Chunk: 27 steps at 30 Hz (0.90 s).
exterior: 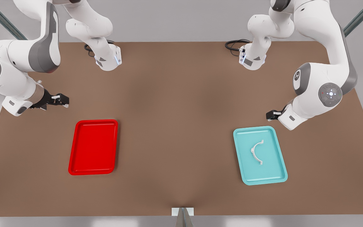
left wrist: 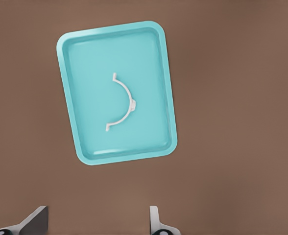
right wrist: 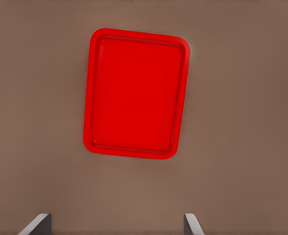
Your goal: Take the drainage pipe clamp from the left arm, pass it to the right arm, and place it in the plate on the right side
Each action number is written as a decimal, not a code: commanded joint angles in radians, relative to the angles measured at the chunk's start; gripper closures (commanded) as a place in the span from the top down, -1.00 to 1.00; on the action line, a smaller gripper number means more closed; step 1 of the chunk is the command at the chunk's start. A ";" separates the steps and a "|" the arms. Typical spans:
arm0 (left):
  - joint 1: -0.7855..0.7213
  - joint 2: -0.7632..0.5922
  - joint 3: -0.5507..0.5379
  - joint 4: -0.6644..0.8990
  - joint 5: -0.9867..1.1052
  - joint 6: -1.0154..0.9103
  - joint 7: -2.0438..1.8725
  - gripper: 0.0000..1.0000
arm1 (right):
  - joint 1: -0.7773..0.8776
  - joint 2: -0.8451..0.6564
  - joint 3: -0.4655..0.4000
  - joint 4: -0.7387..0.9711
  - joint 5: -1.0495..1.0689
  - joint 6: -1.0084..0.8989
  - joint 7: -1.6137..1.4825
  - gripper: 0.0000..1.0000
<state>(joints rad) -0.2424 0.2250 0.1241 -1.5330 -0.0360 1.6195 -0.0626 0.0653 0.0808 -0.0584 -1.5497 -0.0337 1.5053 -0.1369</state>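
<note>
Waiting above the worktop (exterior: 181, 104): front view has the left hand (exterior: 272, 115) just beyond the teal tray (exterior: 277, 176) holding the clamp (exterior: 257, 153), right hand (exterior: 58, 100) beyond the plate (exterior: 74, 157). Left wrist view: clamp (left wrist: 122, 102) lies free mid-tray (left wrist: 80, 142), fingers (left wrist: 155, 218) spread. Right wrist view: plate (right wrist: 92, 98) bare, fingers (right wrist: 38, 223) spread, ready for handover.

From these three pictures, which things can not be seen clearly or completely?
- Left gripper, front view's right, above the teal tray: mostly hidden behind its own wrist; in the left wrist view only fingertips enter the picture.
- Right gripper, near the red plate: the right wrist view's edge cuts its fingers.
- Drainage pipe clamp: end tabs too small for detail.
- Both arms: cut by the front view's top edge.
</note>
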 commanded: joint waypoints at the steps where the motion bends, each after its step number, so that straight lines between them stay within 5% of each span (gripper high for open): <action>1: 0.000 -0.001 0.000 0.001 0.001 -0.010 0.017 1.00 | 0.001 -0.001 0.000 0.000 0.000 0.001 -0.018 1.00; 3: -0.023 0.033 0.005 0.013 0.007 -0.009 0.004 1.00 | 0.001 0.000 0.000 0.000 -0.002 0.001 -0.021 1.00; 8: -0.035 0.554 0.048 0.524 -0.002 0.062 -0.319 1.00 | 0.001 0.005 0.000 0.000 -0.012 0.001 -0.021 1.00; 17: -0.035 0.563 0.075 0.284 -0.111 0.382 -0.720 1.00 | 0.001 0.007 0.000 -0.006 -0.012 0.003 -0.021 1.00; 27: -0.020 0.579 0.071 0.189 -0.058 0.465 -0.830 1.00 | 0.010 0.013 0.000 0.003 -0.011 0.004 -0.010 1.00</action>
<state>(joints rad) -0.2626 0.8036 0.1955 -1.3363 -0.1122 2.0099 -0.5639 0.0675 0.0937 -0.0579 -1.5511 -0.0460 1.5089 -0.1521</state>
